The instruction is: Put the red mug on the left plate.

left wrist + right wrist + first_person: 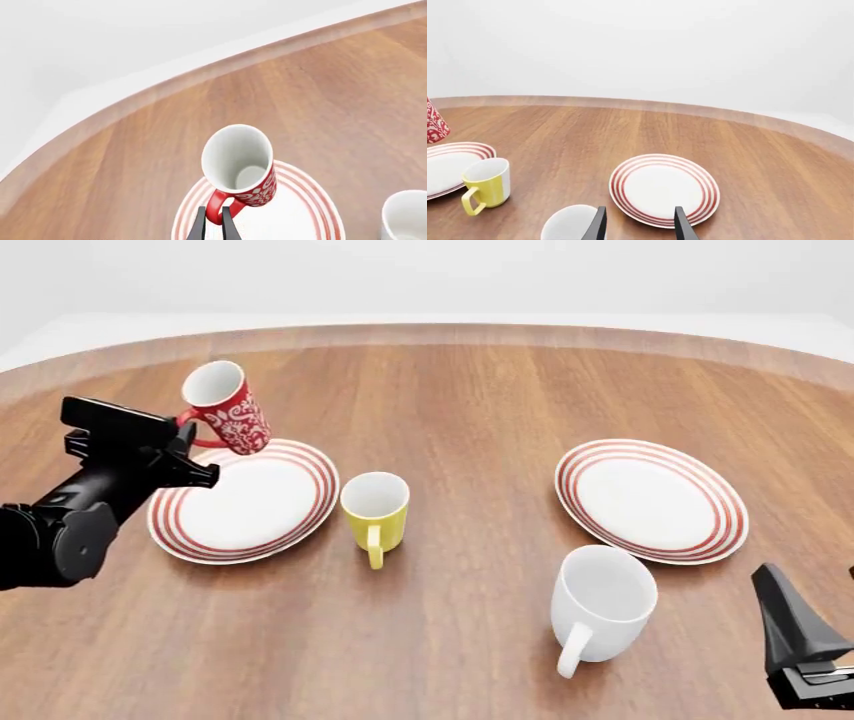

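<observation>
Left gripper (213, 220) clamps the red mug (224, 408) by its handle, tilted (apparently clear) above the left plate's (200, 525) far rim. Right gripper (639, 222) is parted, holding nothing.

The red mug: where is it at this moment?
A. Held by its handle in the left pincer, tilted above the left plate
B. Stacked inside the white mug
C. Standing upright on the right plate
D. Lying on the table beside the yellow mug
A: the left pincer grips the red mug by its handle, tilted above the left plate's far edge.
</observation>
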`<action>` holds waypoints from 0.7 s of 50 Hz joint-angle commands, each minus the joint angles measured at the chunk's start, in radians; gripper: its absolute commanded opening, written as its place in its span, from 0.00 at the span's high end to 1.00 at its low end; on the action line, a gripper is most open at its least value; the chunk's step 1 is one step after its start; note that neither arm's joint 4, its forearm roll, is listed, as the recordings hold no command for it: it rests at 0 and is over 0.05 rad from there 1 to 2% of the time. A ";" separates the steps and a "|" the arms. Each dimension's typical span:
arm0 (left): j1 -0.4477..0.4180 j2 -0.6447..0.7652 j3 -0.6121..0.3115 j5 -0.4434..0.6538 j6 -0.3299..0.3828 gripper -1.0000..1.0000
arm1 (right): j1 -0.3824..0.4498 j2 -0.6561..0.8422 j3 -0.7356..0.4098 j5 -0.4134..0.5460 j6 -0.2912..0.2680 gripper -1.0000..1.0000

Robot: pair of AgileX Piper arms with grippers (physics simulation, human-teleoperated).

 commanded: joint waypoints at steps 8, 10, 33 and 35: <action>0.020 0.026 0.025 -0.030 0.025 1.00 | 0.000 0.000 0.000 0.000 -0.001 0.00; 0.026 0.033 0.027 -0.036 0.029 1.00 | 0.000 0.000 0.000 0.000 0.000 0.00; 0.035 0.082 0.055 -0.086 0.045 1.00 | 0.001 0.000 0.000 -0.001 -0.001 0.00; 0.036 0.087 0.053 -0.087 0.045 1.00 | 0.000 0.000 0.000 -0.002 0.000 0.00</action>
